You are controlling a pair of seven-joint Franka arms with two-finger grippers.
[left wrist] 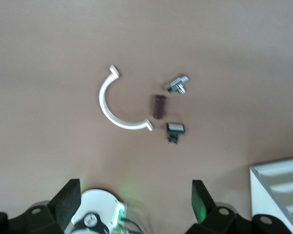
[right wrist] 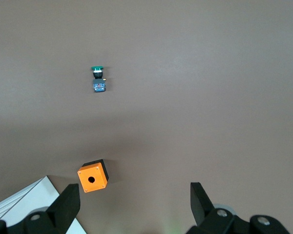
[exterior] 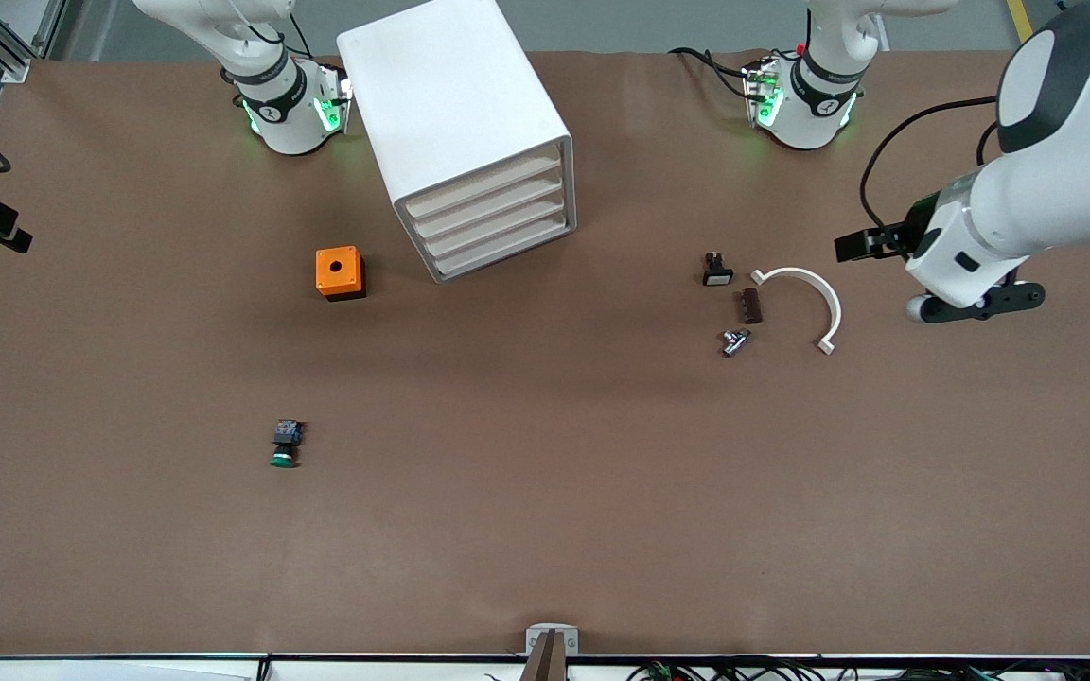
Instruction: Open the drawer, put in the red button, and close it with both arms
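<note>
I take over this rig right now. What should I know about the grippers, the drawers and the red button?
Left gripper: open, empty, up over the table at the left arm's end, beside the white half-ring.
Right gripper: open, empty, high up at the table's left edge in the front view, well left of the orange box.
Drawer cabinet: all drawers shut.
Red button: not seen in any view; only the green-capped button is clear, nearer the front camera than the orange box.
Done: nothing.
Left: open a drawer, find the red button and put it in, close with both arms.
</note>
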